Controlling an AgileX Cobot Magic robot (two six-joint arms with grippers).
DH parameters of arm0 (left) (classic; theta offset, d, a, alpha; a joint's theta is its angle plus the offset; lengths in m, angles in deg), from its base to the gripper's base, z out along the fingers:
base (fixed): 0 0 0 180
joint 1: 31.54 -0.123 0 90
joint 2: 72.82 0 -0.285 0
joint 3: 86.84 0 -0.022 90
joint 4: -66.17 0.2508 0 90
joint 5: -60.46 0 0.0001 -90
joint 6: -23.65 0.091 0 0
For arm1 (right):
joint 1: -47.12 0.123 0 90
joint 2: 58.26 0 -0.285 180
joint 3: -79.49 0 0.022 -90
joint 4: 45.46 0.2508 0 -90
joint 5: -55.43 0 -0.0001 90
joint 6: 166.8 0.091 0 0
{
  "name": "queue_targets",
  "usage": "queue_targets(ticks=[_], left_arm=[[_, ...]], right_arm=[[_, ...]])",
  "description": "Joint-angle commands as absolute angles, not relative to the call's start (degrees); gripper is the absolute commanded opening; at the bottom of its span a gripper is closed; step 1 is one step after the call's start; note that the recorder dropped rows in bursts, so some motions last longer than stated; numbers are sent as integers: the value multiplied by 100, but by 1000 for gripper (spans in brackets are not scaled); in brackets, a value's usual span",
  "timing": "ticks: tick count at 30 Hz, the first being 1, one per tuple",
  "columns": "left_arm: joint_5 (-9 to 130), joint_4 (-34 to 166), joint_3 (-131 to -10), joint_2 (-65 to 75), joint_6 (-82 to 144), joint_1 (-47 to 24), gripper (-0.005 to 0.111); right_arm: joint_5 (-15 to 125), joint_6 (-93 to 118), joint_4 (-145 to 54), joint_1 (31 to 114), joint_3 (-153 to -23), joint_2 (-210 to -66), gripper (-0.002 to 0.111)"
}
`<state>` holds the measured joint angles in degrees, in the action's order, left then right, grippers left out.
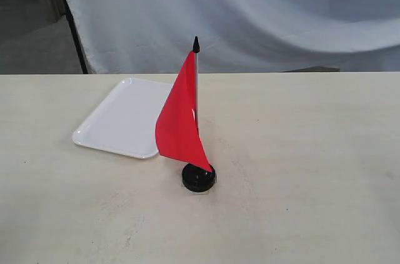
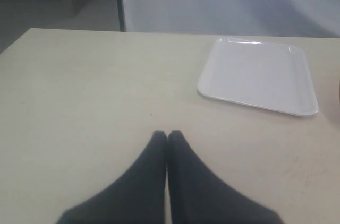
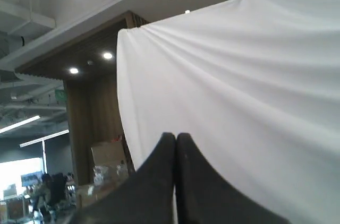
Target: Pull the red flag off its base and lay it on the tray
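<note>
The red flag [image 1: 179, 123] stands upright on its thin pole, planted in the round black base [image 1: 199, 177] near the middle of the table. Just behind and to its left lies the white tray [image 1: 119, 120], which the left wrist view also shows as tray [image 2: 260, 75]. My left gripper [image 2: 167, 135] is shut with nothing in it, hovering over bare table short of the tray. My right gripper [image 3: 176, 137] is shut and empty too, pointing up at the white curtain. Neither gripper appears in the exterior view.
A white curtain [image 1: 250, 7] hangs behind the table's far edge, with a black stand pole [image 1: 75, 32] at its left. The beige table [image 1: 300, 170] spreads wide to the right of the flag.
</note>
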<state>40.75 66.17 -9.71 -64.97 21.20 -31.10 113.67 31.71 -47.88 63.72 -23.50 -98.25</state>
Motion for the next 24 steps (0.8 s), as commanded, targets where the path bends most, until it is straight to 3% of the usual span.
queue_targets(ticks=[1, 9, 13, 17, 24], left_arm=[[4088, 6617, -962, -6503, 2127, -3058, 0], [4088, 6617, -962, -6503, 2127, -3058, 0], [4088, 6617, -962, -6503, 2127, -3058, 0], [4088, 6617, -962, -6503, 2127, -3058, 0], [4088, 6617, -962, -6503, 2127, -3058, 0]], right_arm=[[11852, 2681, -4872, 6390, -2498, -11362, -1], [12076, 2237, -6013, 6390, -3692, -15208, -1], [12539, 2224, -7597, 6192, -4382, -17112, -1], [12539, 2897, -9263, 5631, -5075, -17791, -1], [12539, 2899, -9333, 5713, -5410, -18386, -1]])
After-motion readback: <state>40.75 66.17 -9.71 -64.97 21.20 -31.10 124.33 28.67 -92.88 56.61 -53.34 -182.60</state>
